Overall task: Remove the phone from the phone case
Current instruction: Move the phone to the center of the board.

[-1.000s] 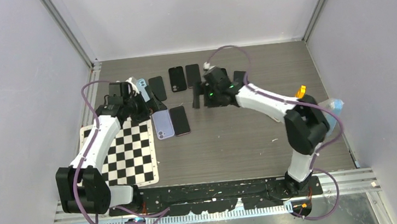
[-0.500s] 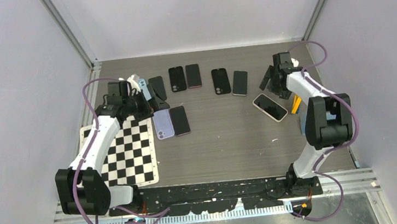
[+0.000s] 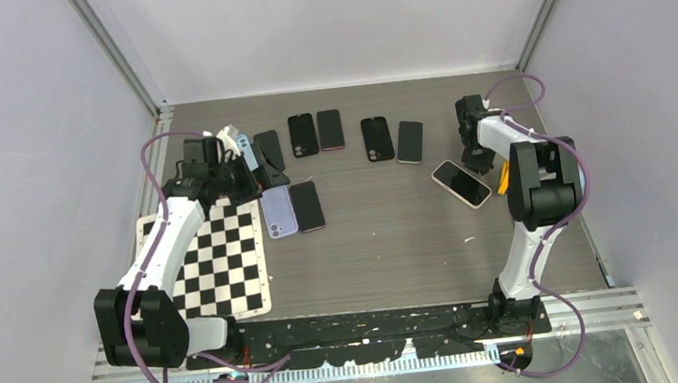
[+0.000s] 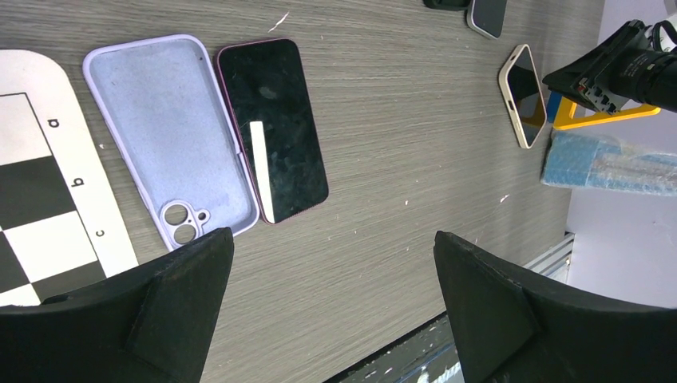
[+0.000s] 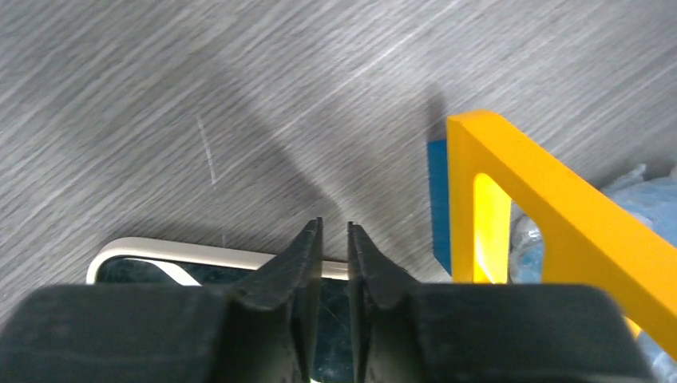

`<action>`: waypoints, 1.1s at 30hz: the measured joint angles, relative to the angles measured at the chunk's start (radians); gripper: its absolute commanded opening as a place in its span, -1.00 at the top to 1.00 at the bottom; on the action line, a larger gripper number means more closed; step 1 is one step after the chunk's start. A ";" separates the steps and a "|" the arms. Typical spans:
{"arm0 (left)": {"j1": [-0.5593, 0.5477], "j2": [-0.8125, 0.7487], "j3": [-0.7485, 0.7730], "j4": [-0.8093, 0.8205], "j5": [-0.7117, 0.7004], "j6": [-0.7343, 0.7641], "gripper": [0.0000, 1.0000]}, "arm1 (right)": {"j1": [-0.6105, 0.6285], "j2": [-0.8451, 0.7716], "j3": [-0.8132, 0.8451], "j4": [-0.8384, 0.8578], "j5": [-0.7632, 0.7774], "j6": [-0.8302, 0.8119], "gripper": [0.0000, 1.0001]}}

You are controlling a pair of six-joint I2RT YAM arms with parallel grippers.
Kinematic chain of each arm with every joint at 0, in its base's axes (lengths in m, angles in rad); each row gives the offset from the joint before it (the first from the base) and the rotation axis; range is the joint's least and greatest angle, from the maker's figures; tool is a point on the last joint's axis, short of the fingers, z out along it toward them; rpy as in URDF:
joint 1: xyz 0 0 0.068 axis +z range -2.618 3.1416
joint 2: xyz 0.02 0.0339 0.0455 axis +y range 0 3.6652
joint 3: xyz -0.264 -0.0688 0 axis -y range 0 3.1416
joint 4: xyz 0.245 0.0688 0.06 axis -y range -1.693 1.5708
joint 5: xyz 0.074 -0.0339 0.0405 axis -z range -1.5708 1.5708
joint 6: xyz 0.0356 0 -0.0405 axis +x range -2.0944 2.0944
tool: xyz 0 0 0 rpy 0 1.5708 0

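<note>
Swung right gripper from the centre of the grey wood-grain table to its right side and narrowed the jaws almost together, clamping nothing. Leaves black-screened phone in cream case flat beneath, still cased, with left gripper spread wide.

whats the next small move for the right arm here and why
Probably lower the right gripper straight down so its tips meet the rim of the cream phone case. The jaws are nearly together with nothing between them, just over that rim, and the phone lies flat inside it, screen up. The yellow frame sits close beside.
</note>
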 measured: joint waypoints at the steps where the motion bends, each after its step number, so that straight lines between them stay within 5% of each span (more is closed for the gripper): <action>1: 0.000 0.000 0.000 0.000 0.000 0.000 -0.99 | -0.001 0.000 0.000 -0.006 0.011 -0.003 0.79; 4: 0.000 0.000 0.000 0.000 0.000 0.000 -0.99 | -0.001 0.000 -0.002 -0.028 0.030 -0.006 0.98; 22: 0.000 0.018 0.000 0.008 0.004 -0.005 -0.99 | -0.007 -0.152 -0.184 -0.098 -0.150 -0.002 0.92; 24: 0.000 0.018 0.000 0.008 0.004 -0.005 -0.99 | -0.007 -0.187 -0.194 -0.110 -0.176 -0.002 0.63; 28: 0.000 0.018 0.000 0.008 0.004 -0.005 -0.99 | -0.007 -0.261 -0.194 -0.111 -0.204 0.006 -0.29; 33: 0.000 0.018 0.000 0.008 0.005 -0.005 -0.99 | -0.007 -0.350 -0.194 -0.088 -0.229 -0.025 -0.89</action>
